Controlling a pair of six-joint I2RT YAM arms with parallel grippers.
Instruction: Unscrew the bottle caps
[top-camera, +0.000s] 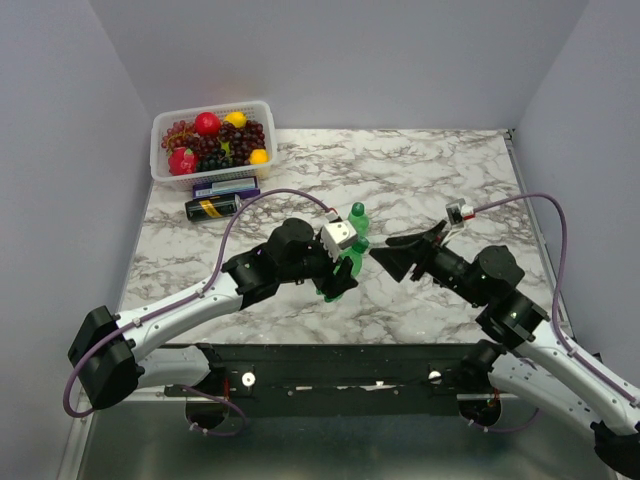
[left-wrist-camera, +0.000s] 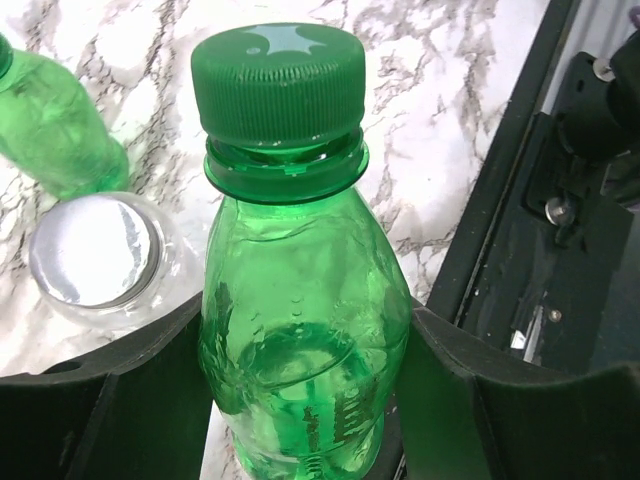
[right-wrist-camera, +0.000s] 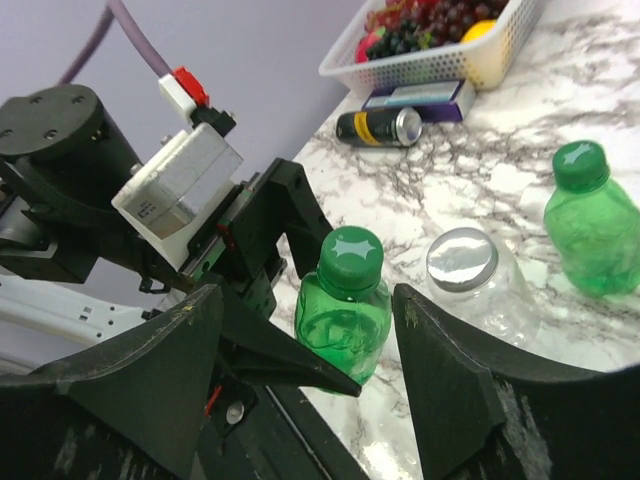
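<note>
My left gripper (left-wrist-camera: 305, 400) is shut on the body of a translucent green bottle (left-wrist-camera: 300, 300), whose dark green cap (left-wrist-camera: 278, 80) is on. In the top view this gripper (top-camera: 340, 272) holds the bottle (top-camera: 350, 262) near the table's front middle. My right gripper (right-wrist-camera: 308, 310) is open, its fingers (right-wrist-camera: 160, 370) apart and still short of that bottle's cap (right-wrist-camera: 350, 260), without touching it. A squat clear bottle with a silvery cap (right-wrist-camera: 462, 258) stands just behind. A second green bottle (right-wrist-camera: 590, 225) with its cap (right-wrist-camera: 580, 165) on stands further back.
A white basket (top-camera: 260, 113) of toy fruit stands at the back left. A purple box (top-camera: 225, 185) and a dark can (top-camera: 213, 207) with a yellow label lie in front of it. The black base rail (top-camera: 330, 365) runs along the near edge.
</note>
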